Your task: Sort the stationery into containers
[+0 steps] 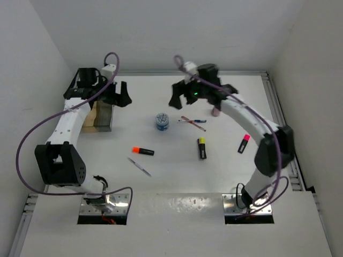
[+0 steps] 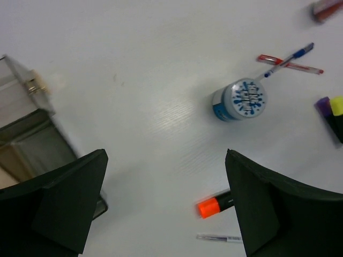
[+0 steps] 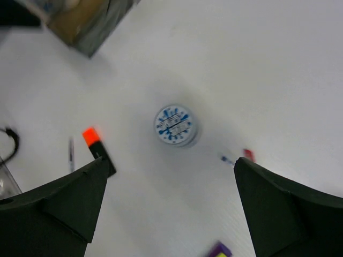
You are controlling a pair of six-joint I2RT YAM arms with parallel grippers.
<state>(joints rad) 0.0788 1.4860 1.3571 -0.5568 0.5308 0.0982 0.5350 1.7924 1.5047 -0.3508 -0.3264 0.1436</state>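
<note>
Stationery (image 1: 193, 122) is all loose on the white tabletop (image 1: 177, 176); we see none of it in the container. Our reference is the small round jar with the blue-speckled lid (image 1: 162, 121).

- Just right of the jar: thin red pen (image 2: 292, 65) and thin blue pen (image 2: 286, 58), crossed and touching.
- Past them: small pink bottle (image 1: 216, 111), partly hidden by the right arm.
- Near side of the jar: black highlighter with orange cap (image 1: 143, 151), then thin silver pen (image 1: 139, 166).
- Near-right: black highlighter with yellow cap (image 1: 202, 148).
- Well right: black highlighter with pink cap (image 1: 244, 143).
- Well left of the jar: tan-and-smoky rectangular organiser box (image 1: 102, 115).

The left gripper (image 2: 166, 214) hovers beside the box on the jar side, fingers spread wide and empty. The right gripper (image 3: 171, 214) hangs slightly right of the jar, also spread wide and empty, with the jar framed between its fingers.

Risks we see:
- Both grippers face the jar. If both go for it, the arms could clash.
- The round jar could slip or roll in a flat pinch.
- Pulling one crossed pen would likely drag the other.
- The flat pens mean fingertips could scrape the tabletop.
- The right arm could knock the bottle.
- The left gripper could nudge the box.
</note>
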